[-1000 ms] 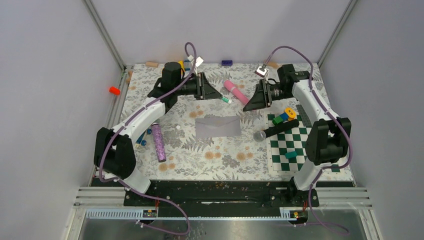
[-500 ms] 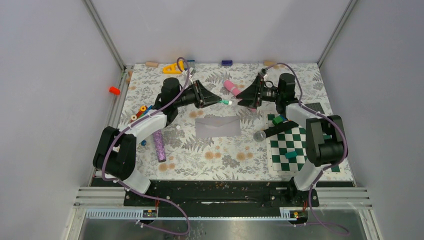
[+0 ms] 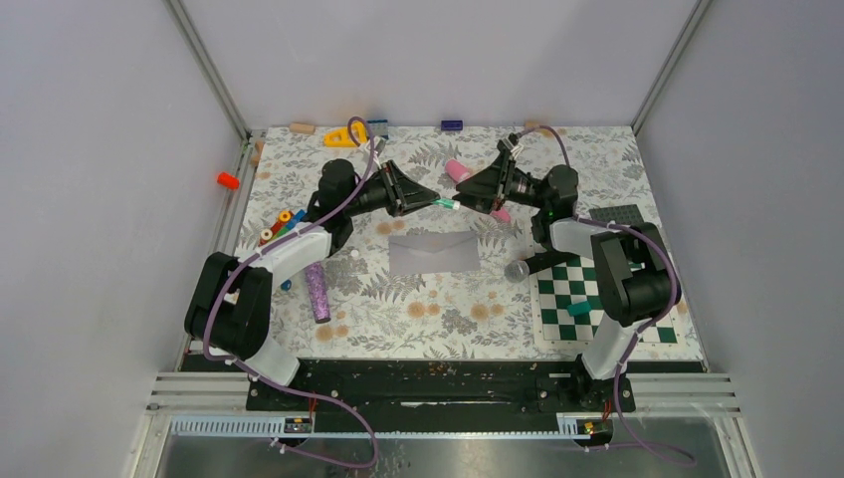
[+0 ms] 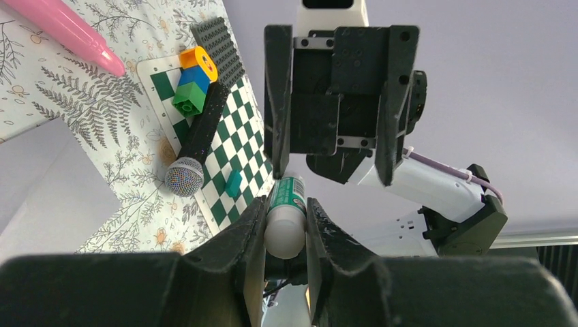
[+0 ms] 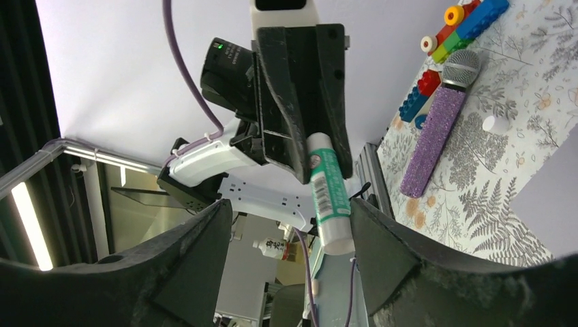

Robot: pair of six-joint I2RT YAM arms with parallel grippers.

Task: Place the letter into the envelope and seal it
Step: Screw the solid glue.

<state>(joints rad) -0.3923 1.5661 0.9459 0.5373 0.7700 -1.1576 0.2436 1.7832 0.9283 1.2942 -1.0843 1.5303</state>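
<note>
Left gripper [image 4: 285, 216] is pinching a green-and-white plastic glue stick [image 5: 328, 197] in mid-air. The pale grey-lavender paper envelope [image 3: 433, 252] lies flat just below, no loose letter visible, so I'd guess only sealing's left. Right gripper [image 5: 292, 206] is spread around the stick's far end. Fern-print tabletop [image 3: 448, 311], plain grey walls [image 3: 448, 60].

Right pincer [image 5: 290, 211] in fg, two black fingers spread wide, nothing gripped. Btwn them hangs the white end of a green-and-white tube [image 5: 329, 204], clamped higher up by left pincer [image 5: 322, 153] reaching in from above. At right, fern-print tabletop [image 5: 504, 170] w/ purple glitter mic [image 5: 433, 136], small white cap [image 5: 496, 124], coloured blocks [image 5: 470, 24].
</note>
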